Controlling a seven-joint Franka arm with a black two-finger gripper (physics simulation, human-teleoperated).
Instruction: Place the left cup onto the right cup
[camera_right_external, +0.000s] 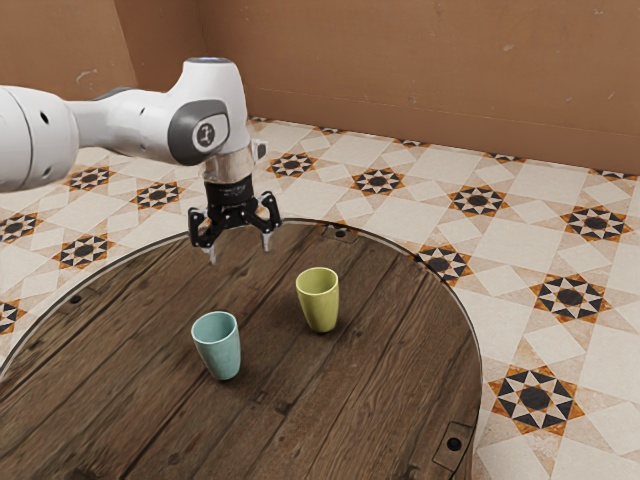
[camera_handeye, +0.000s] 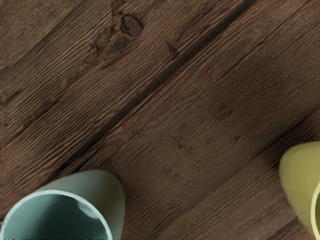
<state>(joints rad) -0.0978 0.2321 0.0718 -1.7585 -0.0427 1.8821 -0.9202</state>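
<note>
A pale teal cup (camera_right_external: 217, 344) stands upright on the round wooden table (camera_right_external: 120, 330), toward the exterior view's left. An olive-yellow cup (camera_right_external: 318, 298) stands upright to its right, a short gap between them. My gripper (camera_right_external: 238, 248) hangs open above the table, behind both cups and well above them, with nothing between its fingers. In the wrist view the teal cup's rim (camera_handeye: 55, 217) and the yellow cup's side (camera_handeye: 300, 180) sit at opposite edges, with bare planks between.
The dark table top has its rim (camera_right_external: 440, 290) curving close behind the yellow cup. A patterned tile floor (camera_right_external: 520, 230) and brown walls surround the table. My white arm (camera_right_external: 120, 125) enters from the exterior view's left.
</note>
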